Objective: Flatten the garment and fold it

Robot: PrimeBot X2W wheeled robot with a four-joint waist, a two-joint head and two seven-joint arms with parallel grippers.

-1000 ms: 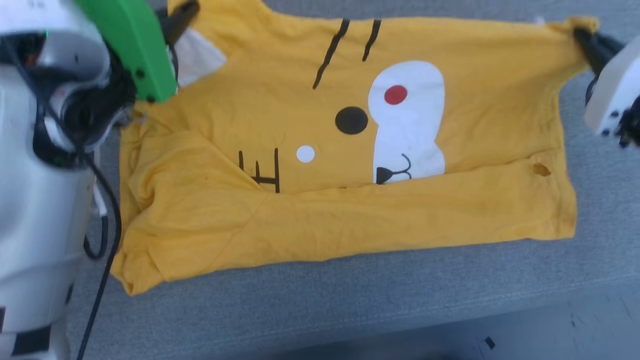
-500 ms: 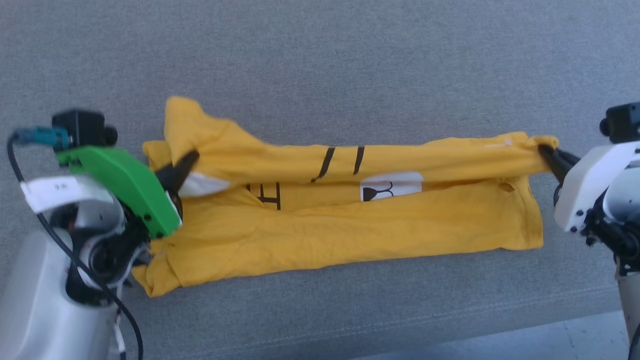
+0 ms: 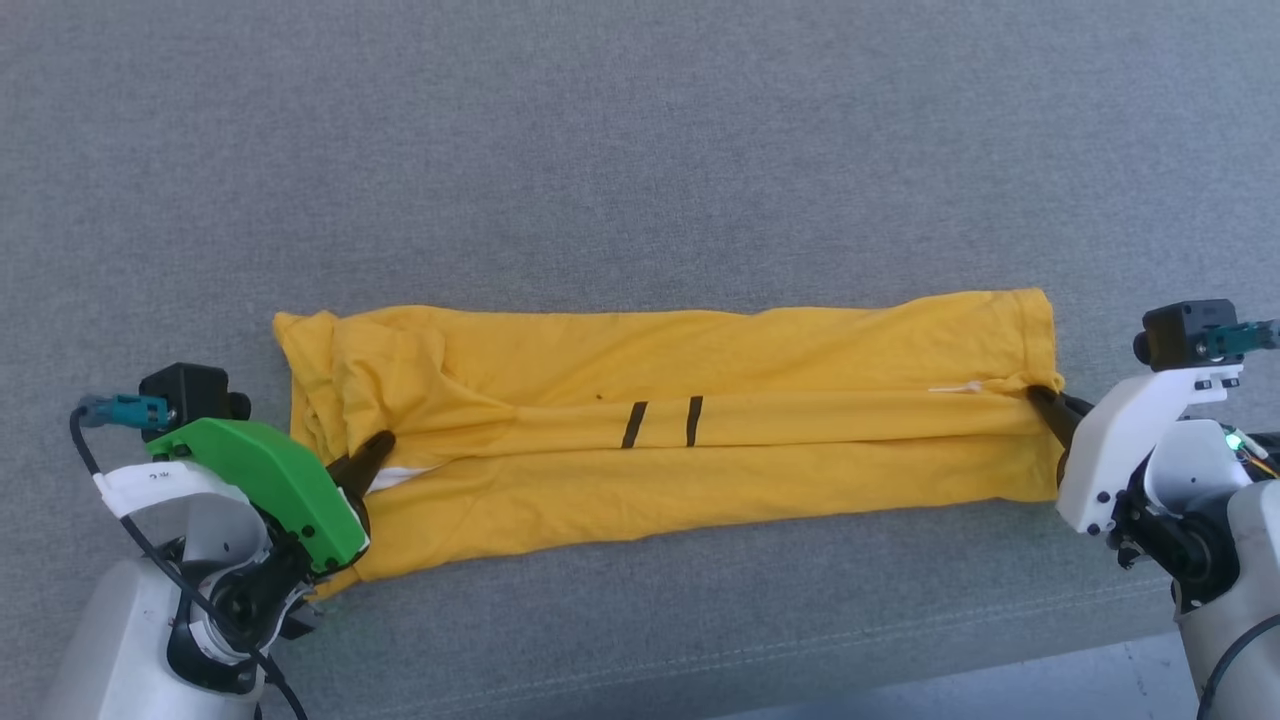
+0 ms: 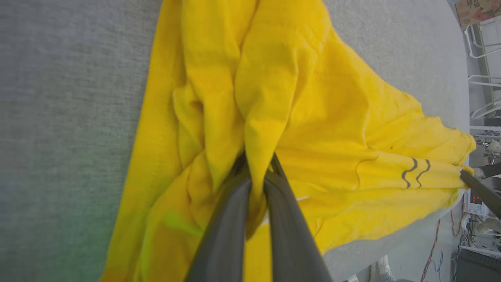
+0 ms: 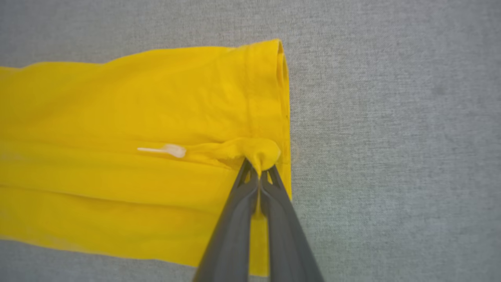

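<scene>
Clamped with the left claw (image 3: 383,442) on a bunched fold of the T-shirt (image 3: 700,480); pinched at its hem with the right claw (image 3: 1036,393). Stretched long between both.

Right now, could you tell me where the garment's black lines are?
Head view: the black lines lie near the middle of the garment, on the fold between the left end effector and right end effector.

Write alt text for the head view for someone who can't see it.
A mustard-yellow T-shirt, folded into a long band, lies on grey fabric; the left gripper pinches one end and the right gripper the other. Two black lines show mid-band.
</scene>
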